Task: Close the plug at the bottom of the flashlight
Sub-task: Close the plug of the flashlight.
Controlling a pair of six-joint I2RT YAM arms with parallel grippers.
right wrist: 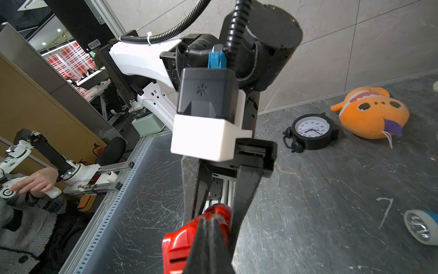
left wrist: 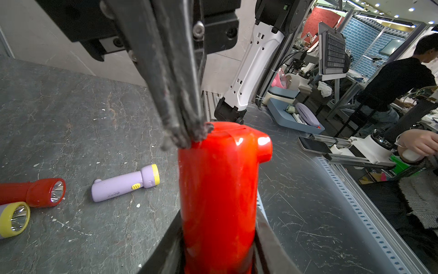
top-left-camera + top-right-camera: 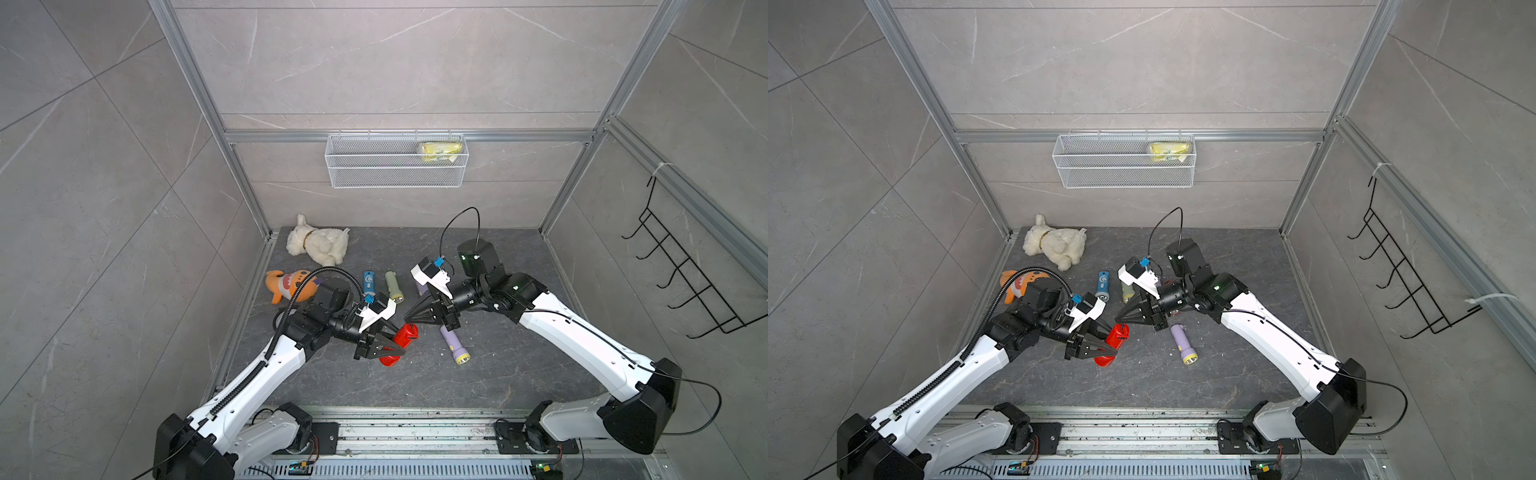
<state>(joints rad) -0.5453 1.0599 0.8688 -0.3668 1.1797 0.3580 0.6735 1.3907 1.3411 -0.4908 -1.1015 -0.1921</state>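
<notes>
Grey-tiled walls (image 3: 124,166) enclose a dark stone counter (image 3: 519,365). In both top views, just below mid-frame, the left tool (image 3: 395,343) (image 3: 1108,343) clamps the red flashlight (image 3: 409,334) (image 3: 1119,334). The right tool (image 3: 409,318) (image 3: 1119,318), pinched together, meets its upper end. In the left wrist view, the right tool (image 2: 187,140) touches the red flashlight (image 2: 218,189) at its tail end. The right wrist view shows that contact too, with the right tool (image 1: 208,220) narrowed completely.

Both top views look steeply down from over the front edge of the table (image 3: 519,374) (nearly identical); both wrist views sit close against the red flashlight (image 2: 218,189), shared by all.
</notes>
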